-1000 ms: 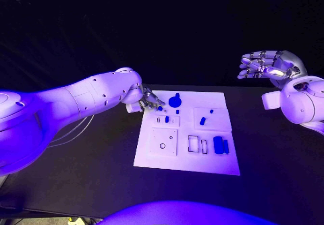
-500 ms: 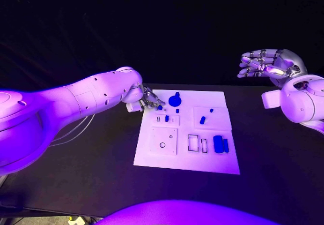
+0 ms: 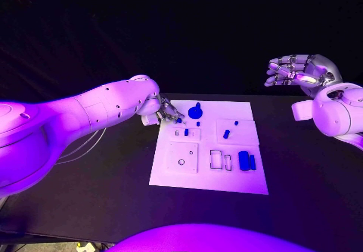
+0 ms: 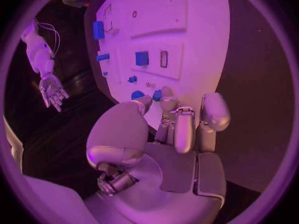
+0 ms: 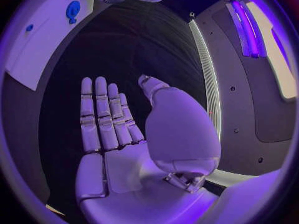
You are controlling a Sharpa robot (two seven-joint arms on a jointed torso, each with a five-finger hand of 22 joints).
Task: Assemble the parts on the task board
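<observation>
- Black bench (image 3: 91, 199) under dark backdrop, white task board (image 3: 208, 181) in the middle.
- Left robot hand (image 3: 168, 112) sits low at the board's far-left corner, fingers curled down above the board. In the left wrist view its fingertips (image 4: 163, 104) close round a small blue part (image 4: 157, 95) (looks pinched, but fingers cover most of it, so I cannot tell for sure).
- Just beyond those fingers, toward the board's far edge: round blue knob part (image 3: 196, 112), close beside the left robot hand.
- Further toward the robot's body: small blue peg (image 3: 186, 133) in the left inset, another blue peg (image 3: 226, 134) on the right inset, then the large blue block (image 3: 244, 160) with a slim piece beside it, long axis running near-to-far.
- Right robot hand (image 3: 295, 72) is raised well off the bench, far right, fingers apart and holding nothing (flat open palm in the right wrist view (image 5: 106, 129)).
- Key relation: the parts lie on both sides of the gap's middle; the left robot hand is far nearer, so the next placement should be its job.
</observation>
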